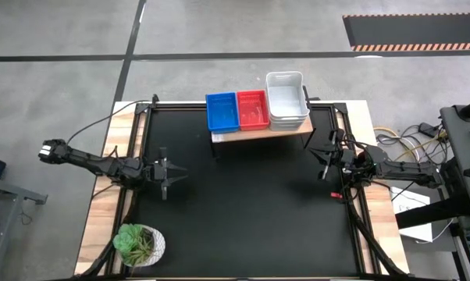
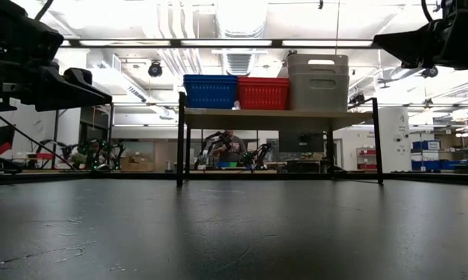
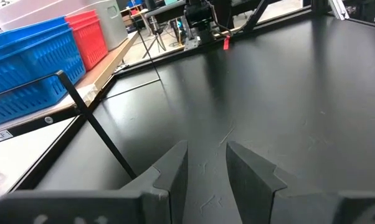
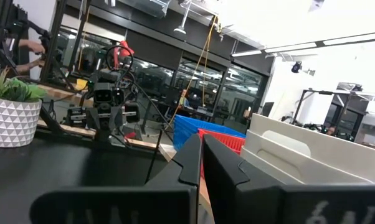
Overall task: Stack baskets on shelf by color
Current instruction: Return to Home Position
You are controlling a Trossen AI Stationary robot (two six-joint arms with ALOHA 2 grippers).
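Blue baskets (image 1: 222,111), red baskets (image 1: 252,108), white baskets (image 1: 286,99) sitting on the shelf (image 1: 258,133), left claw (image 3: 207,149) hanging narrowly parted, right claw (image 4: 201,147) hanging closed.

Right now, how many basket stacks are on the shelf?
3: a blue stack at the shelf's left end in the high view, a red stack in the middle, a white stack at the right. Baskets nested inside each can't be counted.
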